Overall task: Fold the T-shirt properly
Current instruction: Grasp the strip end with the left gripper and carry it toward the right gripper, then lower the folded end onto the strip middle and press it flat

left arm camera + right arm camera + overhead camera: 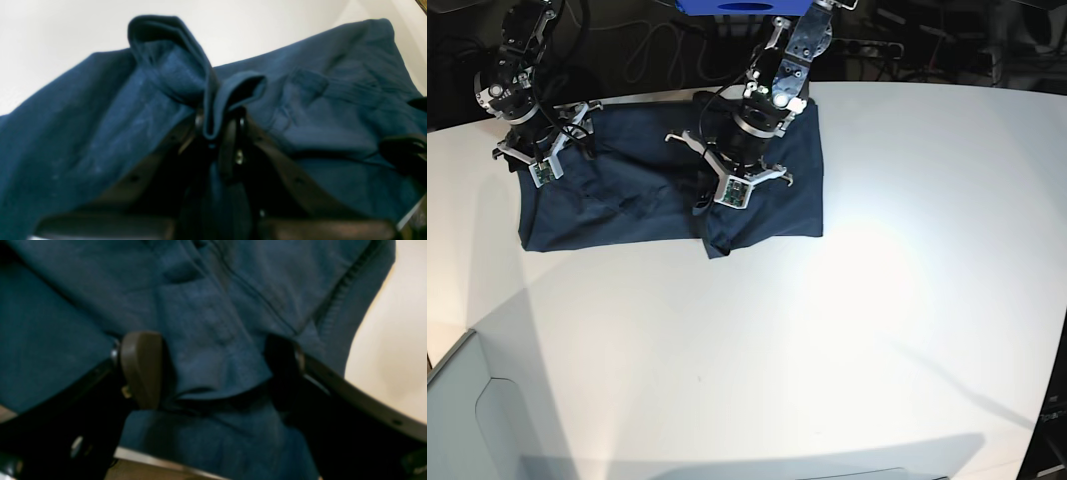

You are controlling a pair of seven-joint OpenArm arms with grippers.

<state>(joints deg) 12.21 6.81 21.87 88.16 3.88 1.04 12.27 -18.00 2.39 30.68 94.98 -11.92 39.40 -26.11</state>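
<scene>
You're mid-fold: the left gripper [218,133] is clenched on a bunched ridge of the T-shirt [617,205] on the table [877,300], while the right gripper [213,370] straddles its far edge, released; next, let go of that ridge.

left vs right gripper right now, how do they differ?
Left gripper is shut on a bunched fold of the T-shirt; right gripper is open, its fingers spread around a rumpled fold of cloth. In the base view, left works mid-shirt, where the fabric is doubled over; right sits at the shirt's far end, near the table edge. Both are at the cloth.
</scene>
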